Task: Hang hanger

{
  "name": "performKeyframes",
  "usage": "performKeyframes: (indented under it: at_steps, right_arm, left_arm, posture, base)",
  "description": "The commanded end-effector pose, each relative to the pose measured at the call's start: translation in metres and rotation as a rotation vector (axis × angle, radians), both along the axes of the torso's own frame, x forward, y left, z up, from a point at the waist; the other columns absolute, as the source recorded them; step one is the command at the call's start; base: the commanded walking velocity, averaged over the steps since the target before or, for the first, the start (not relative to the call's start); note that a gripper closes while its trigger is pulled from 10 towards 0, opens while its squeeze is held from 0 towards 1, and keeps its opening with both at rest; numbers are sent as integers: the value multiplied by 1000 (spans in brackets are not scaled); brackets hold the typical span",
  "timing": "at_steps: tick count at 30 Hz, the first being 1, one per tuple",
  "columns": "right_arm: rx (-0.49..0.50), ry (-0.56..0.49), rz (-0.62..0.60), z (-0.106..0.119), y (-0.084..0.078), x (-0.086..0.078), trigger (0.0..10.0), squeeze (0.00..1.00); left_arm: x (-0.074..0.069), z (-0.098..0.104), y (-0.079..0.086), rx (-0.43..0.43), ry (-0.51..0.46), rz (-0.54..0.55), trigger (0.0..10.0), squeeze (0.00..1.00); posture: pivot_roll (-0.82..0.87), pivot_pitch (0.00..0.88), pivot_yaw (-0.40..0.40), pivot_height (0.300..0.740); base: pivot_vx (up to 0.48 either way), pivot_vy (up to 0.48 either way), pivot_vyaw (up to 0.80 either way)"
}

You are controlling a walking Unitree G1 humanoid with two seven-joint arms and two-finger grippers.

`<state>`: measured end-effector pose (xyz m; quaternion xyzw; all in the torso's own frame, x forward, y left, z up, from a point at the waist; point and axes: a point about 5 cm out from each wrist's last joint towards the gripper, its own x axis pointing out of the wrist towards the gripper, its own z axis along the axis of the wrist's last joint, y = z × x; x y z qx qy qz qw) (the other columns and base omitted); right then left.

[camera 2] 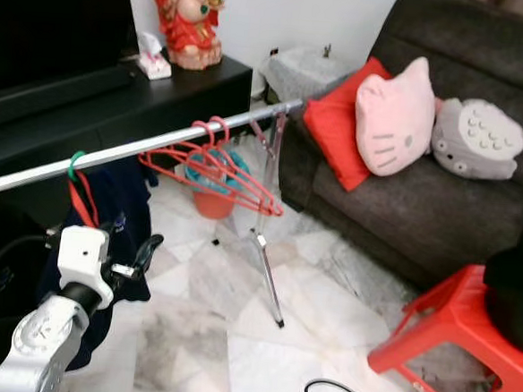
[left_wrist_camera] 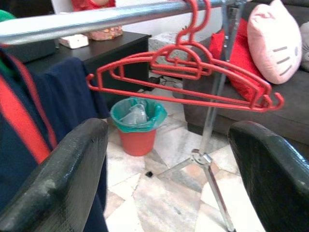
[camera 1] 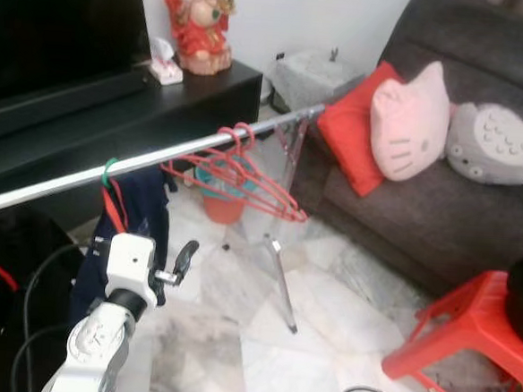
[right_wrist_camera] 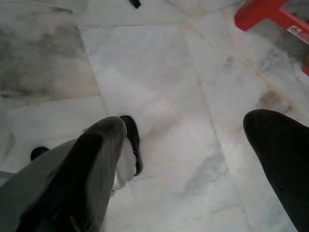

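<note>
A grey sofa (camera 1: 440,208) fills the right of the scene, carrying a red cushion (camera 1: 351,130), a pink cat-face pillow (camera 1: 410,121) and a grey plush (camera 1: 491,145); a black TV console (camera 1: 132,115) with a red figurine (camera 1: 199,21) lines the wall on the left. Between them a silver clothes rail (camera 1: 147,161) runs diagonally across the room, held up at its far end by a folding stand (camera 1: 280,251) on the marble floor (camera 1: 323,344). A red plastic stool (camera 1: 467,336) stands at lower right, well apart from the rail.

A dark navy garment (camera 1: 139,214) hangs from the rail on a green hook (camera 1: 109,172). Further along, toward the stand, a cluster of red hangers (camera 1: 241,172) sits hooked over the rail, their bodies hanging free beneath it; the task's thing thus appears already in place. Beyond them stands an orange bin with a teal liner (left_wrist_camera: 138,123).

The left gripper (camera 1: 183,262) is raised below the rail, just beside the garment and short of the hangers, its fingers (left_wrist_camera: 63,179) spread wide with nothing between them, a posture consistent with release. The right gripper (right_wrist_camera: 193,159) points at the floor, likewise parted and unloaded, judged idle.
</note>
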<state>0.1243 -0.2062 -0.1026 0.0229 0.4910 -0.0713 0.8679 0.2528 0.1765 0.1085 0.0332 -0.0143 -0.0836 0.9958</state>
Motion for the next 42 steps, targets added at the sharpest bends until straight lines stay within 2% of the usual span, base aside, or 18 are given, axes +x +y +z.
performKeyframes:
  at_steps: [1, 8, 14, 33, 42]
  right_arm:
    - [-1, -12, -10, 1, -2, 1, 10000, 0]
    - [6, -12, -21, 1, -1, 1, 10000, 0]
    - [11, -17, -14, 1, -1, 1, 10000, 0]
    - [7, -19, -8, 1, -1, 2, 10000, 0]
    - [10, -18, -7, 1, 0, 2, 10000, 0]
  left_arm:
    - [1, -3, -1, -25, 23, 1, 10000, 0]
    - [1, -3, -2, -23, 21, 0, 10000, 0]
    - [2, -2, -2, -22, 22, -5, 10000, 0]
    - [0, -5, -12, 7, 39, -59, 10000, 0]
    - [4, -5, -6, 22, 39, 3, 10000, 0]
  posture:
    - [151, 0, -33, 740]
    - [153, 0, -33, 740]
    - [153, 0, -31, 740]
    - [154, 0, -32, 740]
    - [153, 0, -31, 740]
  base:
    - [0, 270, 0]
    - [0, 373, 0]
    - [0, 348, -580]
    - [0, 0, 0]
    - [63, 0, 0]
